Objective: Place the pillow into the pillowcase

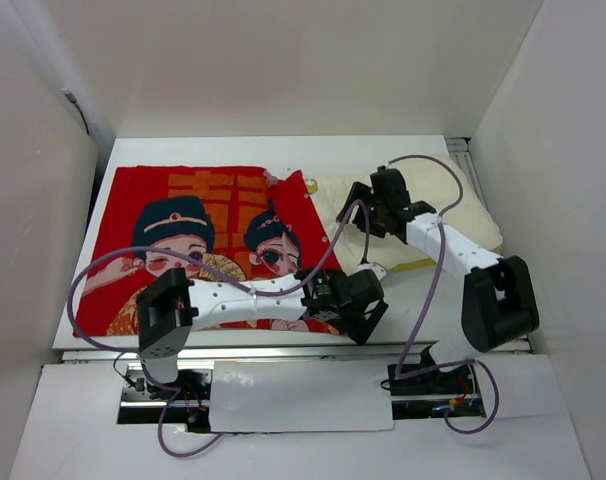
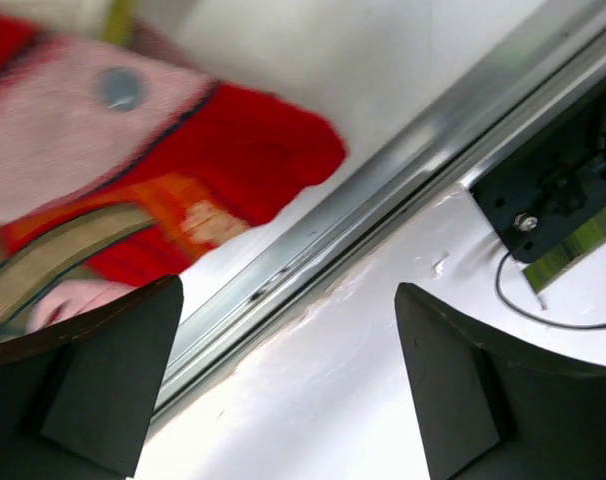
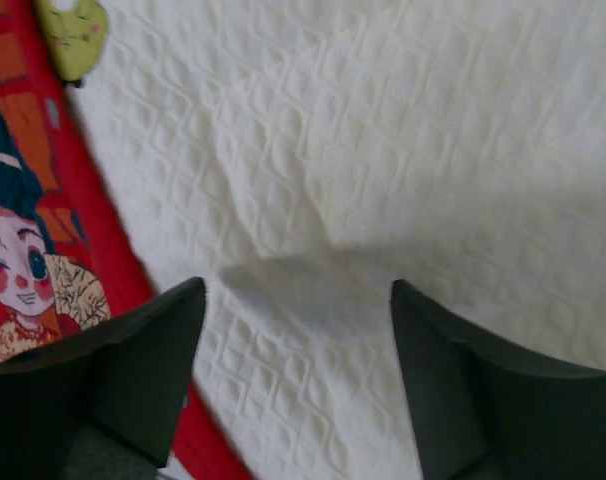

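Note:
The red pillowcase [image 1: 198, 240] with two cartoon figures lies flat on the left of the table. The cream dimpled pillow [image 1: 463, 215] lies to its right, its left end at the case's right edge. My right gripper [image 1: 363, 208] is open above the pillow's left part; in the right wrist view its gripper [image 3: 298, 330] hovers over the pillow [image 3: 383, 150] beside the pillowcase edge [image 3: 43, 200]. My left gripper [image 1: 368, 315] is open and empty at the table's front edge; its wrist view shows the gripper [image 2: 288, 370] over bare white surface, the pillowcase corner [image 2: 253, 150] behind.
A metal rail [image 2: 403, 170] runs along the table's front edge. White walls [image 1: 543, 110] enclose the table on three sides. Purple cables [image 1: 433, 270] loop over both arms. A small green logo patch [image 3: 73, 35] shows near the pillow's corner.

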Tool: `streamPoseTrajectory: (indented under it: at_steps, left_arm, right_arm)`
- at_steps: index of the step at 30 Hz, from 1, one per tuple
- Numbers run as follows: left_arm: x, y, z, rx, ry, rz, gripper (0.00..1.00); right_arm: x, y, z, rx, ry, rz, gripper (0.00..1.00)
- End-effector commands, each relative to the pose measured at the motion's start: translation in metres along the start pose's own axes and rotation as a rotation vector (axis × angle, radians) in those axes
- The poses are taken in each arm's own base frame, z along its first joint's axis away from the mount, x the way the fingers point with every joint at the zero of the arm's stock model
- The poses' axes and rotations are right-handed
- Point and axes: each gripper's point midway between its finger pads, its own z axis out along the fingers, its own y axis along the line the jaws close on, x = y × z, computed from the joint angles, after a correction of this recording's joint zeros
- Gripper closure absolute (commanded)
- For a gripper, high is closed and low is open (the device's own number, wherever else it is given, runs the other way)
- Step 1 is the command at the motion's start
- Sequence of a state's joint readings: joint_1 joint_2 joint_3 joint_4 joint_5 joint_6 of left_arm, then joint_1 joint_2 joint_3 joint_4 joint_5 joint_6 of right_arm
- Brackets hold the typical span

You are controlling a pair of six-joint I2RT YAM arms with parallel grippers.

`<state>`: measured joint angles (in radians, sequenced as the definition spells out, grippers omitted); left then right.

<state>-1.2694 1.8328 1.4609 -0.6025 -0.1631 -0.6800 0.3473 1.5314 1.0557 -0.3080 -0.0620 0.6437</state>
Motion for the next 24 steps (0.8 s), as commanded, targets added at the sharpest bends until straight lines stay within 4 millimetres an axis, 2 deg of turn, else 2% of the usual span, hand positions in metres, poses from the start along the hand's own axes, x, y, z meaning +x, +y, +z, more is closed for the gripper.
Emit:
streamPoseTrajectory:
  at_steps: [1, 2, 3, 4, 5, 8, 9, 10, 11, 12, 13, 14, 15, 16, 17, 18, 19, 21, 22, 23, 24]
  left_arm:
    - [-0.037, 0.012, -0.050, -0.064, -0.110, -0.011, 0.00]
    - [-0.043, 0.020, -0.054, -0.088, -0.119, -0.032, 0.00]
    - [-0.056, 0.039, -0.058, -0.124, -0.131, -0.085, 0.00]
    - [-0.070, 0.049, -0.067, -0.130, -0.156, -0.130, 0.00]
    - [-0.087, 0.081, -0.068, -0.169, -0.168, -0.204, 0.00]
    - [-0.116, 0.129, -0.077, -0.204, -0.196, -0.323, 0.00]
    - [-0.128, 0.163, -0.077, -0.248, -0.209, -0.375, 0.00]
    - [-0.148, 0.177, -0.086, -0.262, -0.256, -0.381, 0.00]
    - [-0.161, 0.192, -0.088, -0.285, -0.279, -0.394, 0.00]
    - [-0.172, 0.225, -0.079, -0.354, -0.288, -0.442, 0.00]
    - [-0.193, 0.236, -0.092, -0.377, -0.334, -0.443, 0.00]
    - [-0.205, 0.248, -0.092, -0.395, -0.352, -0.443, 0.00]
    - [-0.208, 0.274, -0.072, -0.435, -0.317, -0.446, 0.00]
    - [-0.218, 0.284, -0.068, -0.443, -0.330, -0.452, 0.00]
    - [-0.240, 0.291, -0.081, -0.441, -0.385, -0.456, 0.00]
    - [-0.240, 0.308, -0.062, -0.434, -0.352, -0.466, 0.00]
    - [-0.242, 0.314, -0.057, -0.425, -0.345, -0.450, 0.01]
    - [-0.248, 0.320, -0.048, -0.392, -0.349, -0.437, 0.04]
    - [-0.245, 0.324, -0.044, -0.375, -0.341, -0.446, 0.04]
    - [-0.233, 0.326, -0.028, -0.372, -0.301, -0.447, 0.04]
    - [-0.243, 0.323, -0.027, -0.318, -0.341, -0.446, 0.05]
  right_arm:
    - [-0.040, -0.001, -0.032, -0.006, -0.152, -0.084, 0.15]
    - [-0.040, -0.001, -0.036, -0.006, -0.155, -0.097, 0.11]
    - [-0.049, -0.005, -0.041, 0.011, -0.181, -0.103, 0.11]
    - [-0.051, -0.006, -0.045, 0.018, -0.189, -0.116, 0.10]
    - [-0.060, -0.012, -0.047, 0.039, -0.213, -0.116, 0.10]
    - [-0.081, -0.025, -0.055, 0.067, -0.267, -0.130, 0.10]
    - [-0.087, -0.027, -0.056, 0.069, -0.284, -0.150, 0.10]
    - [-0.092, -0.027, -0.051, 0.063, -0.285, -0.172, 0.10]
    - [-0.105, -0.016, -0.052, 0.013, -0.313, -0.193, 0.10]
    - [-0.113, -0.014, -0.051, 0.002, -0.324, -0.229, 0.10]
    - [-0.115, -0.011, -0.042, -0.013, -0.315, -0.255, 0.10]
    - [-0.122, -0.001, -0.040, -0.056, -0.331, -0.284, 0.10]
    - [-0.128, 0.002, -0.032, -0.062, -0.332, -0.323, 0.10]
    - [-0.132, 0.006, -0.028, -0.078, -0.331, -0.358, 0.10]
    - [-0.135, 0.013, -0.024, -0.108, -0.332, -0.389, 0.10]
    - [-0.143, 0.018, -0.023, -0.119, -0.350, -0.440, 0.10]
    - [-0.138, 0.016, -0.010, -0.125, -0.319, -0.470, 0.10]
    - [-0.140, 0.029, -0.003, -0.181, -0.321, -0.526, 0.10]
    - [-0.133, 0.025, 0.007, -0.185, -0.292, -0.561, 0.10]
    - [-0.133, 0.031, 0.010, -0.220, -0.295, -0.569, 0.10]
    - [-0.131, 0.034, 0.011, -0.248, -0.298, -0.588, 0.10]
